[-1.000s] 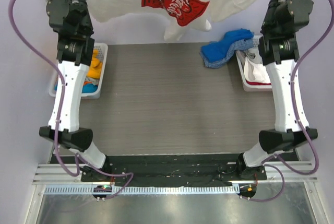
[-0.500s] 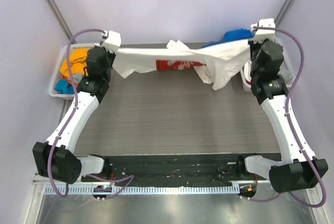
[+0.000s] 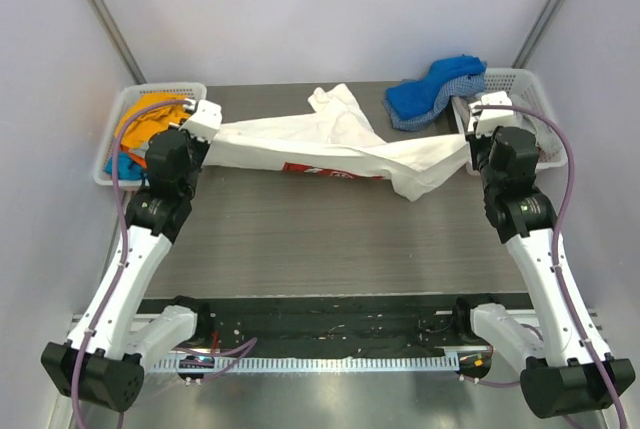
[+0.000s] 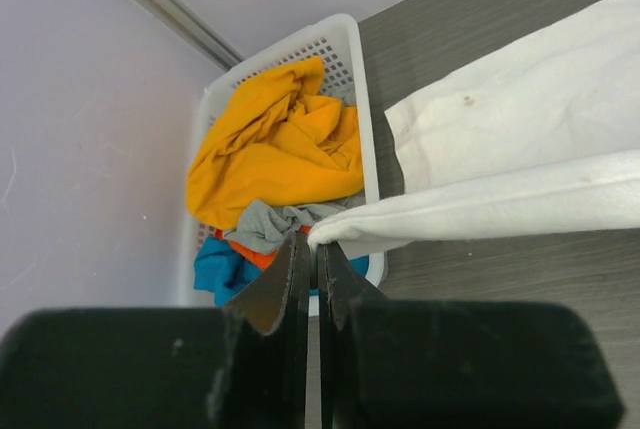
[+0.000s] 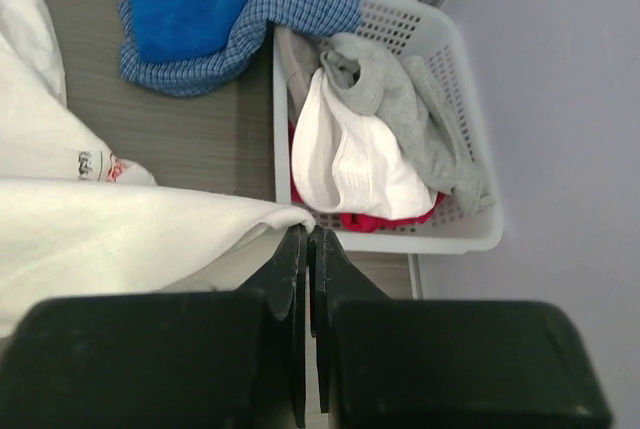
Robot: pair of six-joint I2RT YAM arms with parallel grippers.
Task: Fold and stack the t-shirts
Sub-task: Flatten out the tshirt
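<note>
A large white t-shirt (image 3: 330, 144) with a red logo (image 3: 320, 170) is held stretched left to right above the grey table, only its far part lying on it. My left gripper (image 3: 207, 121) is shut on its left edge, beside the left basket; in the left wrist view the cloth (image 4: 500, 139) runs off to the right from the pinched tips (image 4: 315, 244). My right gripper (image 3: 470, 141) is shut on the shirt's right edge (image 5: 110, 234), tips (image 5: 308, 236) just in front of the right basket. A blue t-shirt (image 3: 432, 89) on a blue-checked one (image 5: 250, 49) lies at the back right.
The white slatted basket on the left (image 3: 128, 101) holds orange (image 4: 270, 144), grey and blue shirts. A second basket at the right (image 5: 465, 79) holds grey (image 5: 400, 99), white and red cloth. Purple walls close the sides and back.
Both arms have come down from high up. The white shirt, first hanging in the air between the grippers, is now held lower, stretched above the table, with its far part lying on it.
</note>
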